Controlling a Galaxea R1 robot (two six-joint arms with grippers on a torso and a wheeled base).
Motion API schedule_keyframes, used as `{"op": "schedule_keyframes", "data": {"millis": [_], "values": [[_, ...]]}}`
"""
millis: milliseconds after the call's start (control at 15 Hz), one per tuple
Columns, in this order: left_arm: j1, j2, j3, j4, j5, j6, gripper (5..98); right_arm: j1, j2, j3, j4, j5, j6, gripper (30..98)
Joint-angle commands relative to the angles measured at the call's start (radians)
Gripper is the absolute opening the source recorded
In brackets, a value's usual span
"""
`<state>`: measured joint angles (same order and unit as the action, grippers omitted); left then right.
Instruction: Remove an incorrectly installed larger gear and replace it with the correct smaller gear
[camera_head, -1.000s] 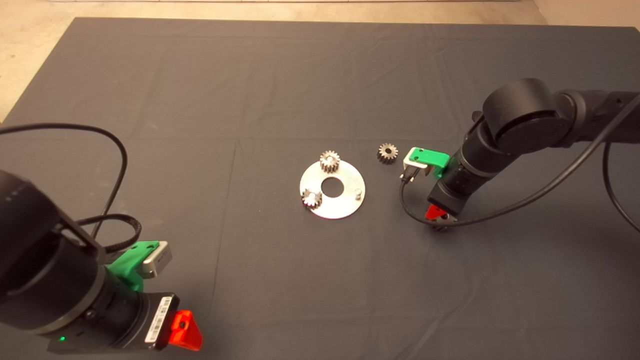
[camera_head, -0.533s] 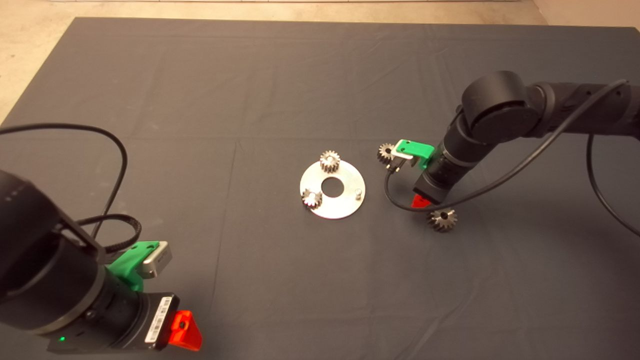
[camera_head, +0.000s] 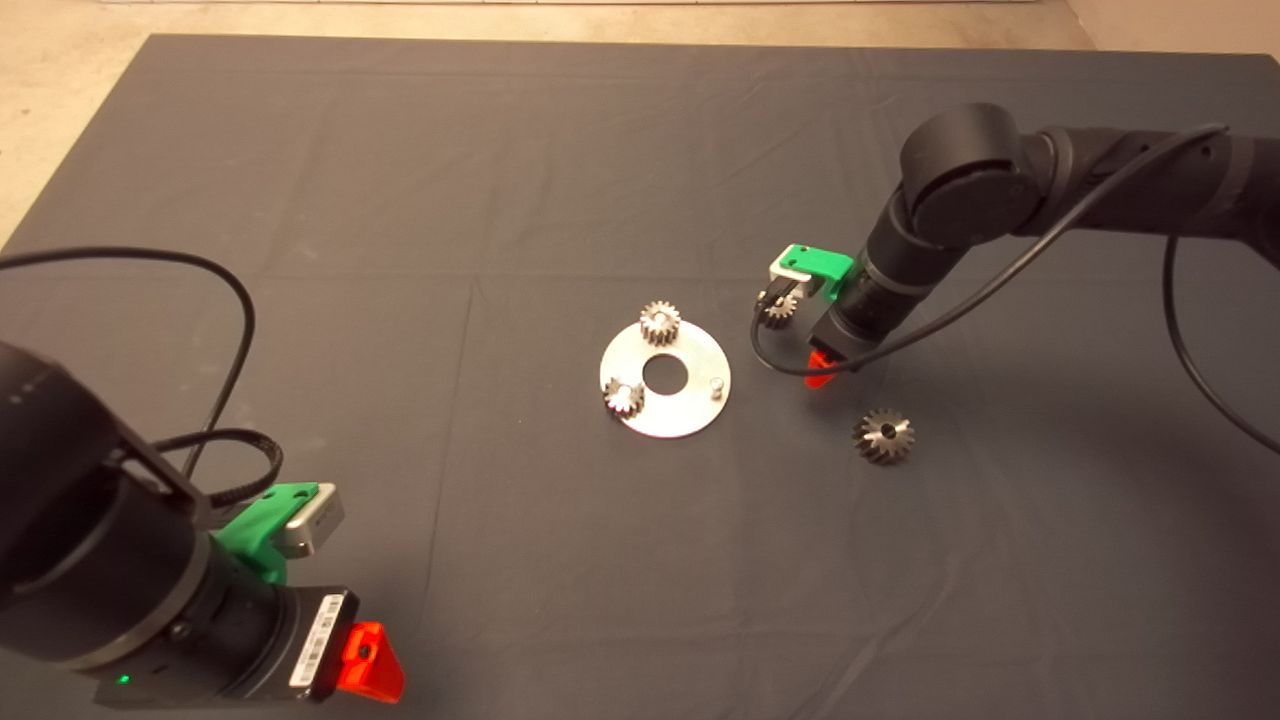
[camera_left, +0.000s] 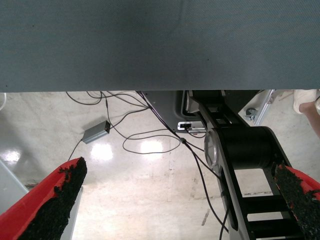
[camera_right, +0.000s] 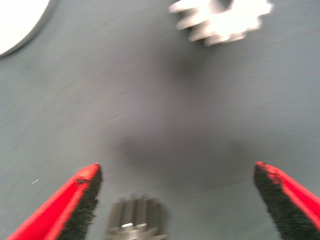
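Since a second ago my right gripper (camera_head: 818, 372) has let go of the larger gear (camera_head: 883, 436) and pulled away toward the far edge; that gear now lies flat on the mat (camera_head: 560, 580), right of centre and apart from the fingers. I take the removal half of the job as done, with the swap still to make.

Nearest me, at the near left corner, my left gripper (camera_head: 365, 660) sits parked off the work; its wrist view looks past the mat's edge to floor and cables, fingers spread wide with nothing between them.

Toward the middle of the table lies the round metal plate (camera_head: 690, 405). Two lighter small gears sit on it, one (camera_head: 622, 398) on its near-left part and one (camera_head: 660, 322) at its far rim, while the peg (camera_head: 716, 383) on its right side stands bare, which I judge is where the replacement belongs.

Beyond the dropped gear, the right arm reaches in from the right edge, elbow high and wrist angled down toward the mat. Its claw is wide open and holds nothing; in its wrist view the smaller gear (camera_right: 136, 219) sits at the top, well ahead of the fingers, not yet gripped. From overhead that smaller gear (camera_head: 779, 305) is half hidden by the wrist camera mount, just right of the plate's far side
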<state>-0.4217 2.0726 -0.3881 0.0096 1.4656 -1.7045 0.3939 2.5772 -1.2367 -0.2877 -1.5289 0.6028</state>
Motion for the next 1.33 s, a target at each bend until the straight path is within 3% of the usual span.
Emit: {"op": "schedule_keyframes", "data": {"millis": [0,200,333,467,600,1067,1267], "values": [[-0.011,0.001,0.017,0.001,0.002,0.000,97.6,0.075,0.034,-0.095,0.080,-0.129,0.005,81.8],[-0.011,0.002,0.017,0.001,0.002,0.001,97.6,0.119,0.060,-0.152,0.152,-0.129,0.005,82.7],[-0.011,0.002,0.017,0.001,0.002,0.000,97.6,0.123,0.080,-0.152,0.164,-0.129,0.005,87.6],[-0.011,0.001,0.017,0.001,0.002,0.001,97.6,0.123,0.087,-0.151,0.163,-0.129,0.005,87.6],[-0.011,-0.001,0.017,0.001,0.002,0.000,97.6,0.119,0.084,-0.145,0.157,-0.129,0.003,92.2],[-0.011,-0.001,0.017,0.001,0.002,0.000,97.6,0.098,0.082,-0.150,0.150,-0.129,0.005,92.6],[-0.011,-0.001,0.017,0.001,0.002,0.002,97.6,0.060,0.085,-0.148,0.135,-0.129,0.003,92.6]]}}
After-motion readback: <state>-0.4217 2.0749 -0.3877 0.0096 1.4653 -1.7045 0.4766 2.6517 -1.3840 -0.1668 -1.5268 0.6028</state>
